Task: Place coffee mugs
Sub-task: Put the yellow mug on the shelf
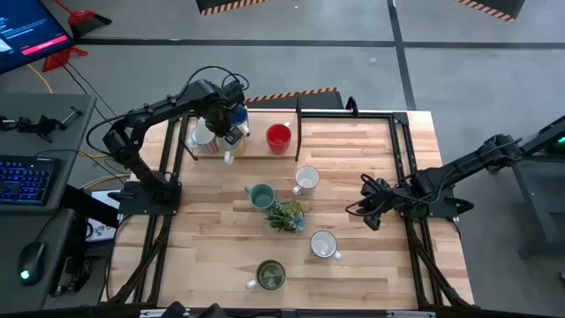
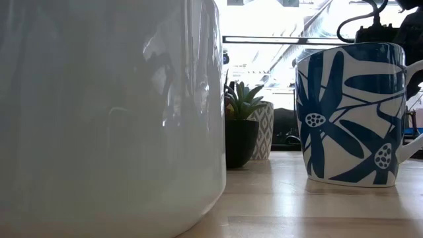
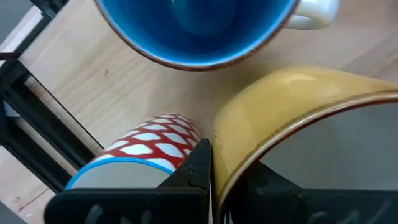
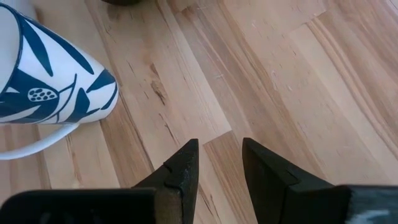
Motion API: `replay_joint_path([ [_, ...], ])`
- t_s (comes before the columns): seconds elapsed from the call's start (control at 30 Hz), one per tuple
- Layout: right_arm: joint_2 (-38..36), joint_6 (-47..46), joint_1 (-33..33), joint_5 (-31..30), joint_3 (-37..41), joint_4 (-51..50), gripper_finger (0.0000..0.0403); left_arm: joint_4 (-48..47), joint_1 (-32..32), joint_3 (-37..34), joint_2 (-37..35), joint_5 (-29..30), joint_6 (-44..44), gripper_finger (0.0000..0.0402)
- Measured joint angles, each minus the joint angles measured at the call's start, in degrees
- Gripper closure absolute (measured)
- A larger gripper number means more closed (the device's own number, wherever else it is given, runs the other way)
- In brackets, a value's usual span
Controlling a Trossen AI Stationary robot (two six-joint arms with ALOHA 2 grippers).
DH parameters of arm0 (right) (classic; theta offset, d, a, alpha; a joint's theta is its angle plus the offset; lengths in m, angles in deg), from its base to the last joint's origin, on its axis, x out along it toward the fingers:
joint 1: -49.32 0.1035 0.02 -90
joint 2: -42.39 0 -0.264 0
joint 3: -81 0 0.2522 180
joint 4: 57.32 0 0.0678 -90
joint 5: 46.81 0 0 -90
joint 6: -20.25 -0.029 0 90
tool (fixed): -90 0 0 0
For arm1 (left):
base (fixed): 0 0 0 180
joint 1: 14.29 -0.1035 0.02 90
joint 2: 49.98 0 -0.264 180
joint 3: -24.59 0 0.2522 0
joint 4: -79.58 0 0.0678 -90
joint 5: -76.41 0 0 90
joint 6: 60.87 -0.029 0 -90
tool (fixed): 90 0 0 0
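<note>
mug in hand: yellow-cream glazed ceramic mug (image 3: 292,118), its rim clamped in your left gripper (image 3: 208,180), above the back-left shelf, close to the blue mug (image 3: 199,31)
lies: directly below the wrist
right gripper (image 4: 217,165): holding nothing, slightly apart

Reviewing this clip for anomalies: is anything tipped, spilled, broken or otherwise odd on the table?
Nothing stands out. The mugs in the open stand upright, the small plant too. The left gripper is shut on a yellow mug's rim.

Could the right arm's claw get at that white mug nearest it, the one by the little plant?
Probably yes. The right gripper hovers open and empty over bare wood, and nothing lies between it and the white mug; the small plant sits off to one side.
</note>
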State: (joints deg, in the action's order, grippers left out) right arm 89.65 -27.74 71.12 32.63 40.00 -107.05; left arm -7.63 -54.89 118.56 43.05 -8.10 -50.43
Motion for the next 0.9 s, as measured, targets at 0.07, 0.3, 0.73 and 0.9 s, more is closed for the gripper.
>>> replay_joint_path([
  [0.07, 0.0, 0.0, 0.0, 0.0, 0.0, 0.0, 0.0299, 0.1, -0.4, 0.0, 0.0, -0.1, -0.2, 0.0392],
  [0.3, 0.0, 0.0, 0.0, 0.0, 0.0, 0.0, 0.0299, 0.9, -0.7, 0.0, 0.0, 1.0, -0.3, 0.0392],
  [0.73, 0.0, 0.0, 0.0, 0.0, 0.0, 0.0, 0.0299, 1.7, -0.4, -0.1, 0.3, 2.4, -2.0, 0.0392],
  [0.9, 0.0, 0.0, 0.0, 0.0, 0.0, 0.0, 0.0299, 1.5, 0.2, -0.1, 2.1, 2.5, -2.5, 0.0392],
])
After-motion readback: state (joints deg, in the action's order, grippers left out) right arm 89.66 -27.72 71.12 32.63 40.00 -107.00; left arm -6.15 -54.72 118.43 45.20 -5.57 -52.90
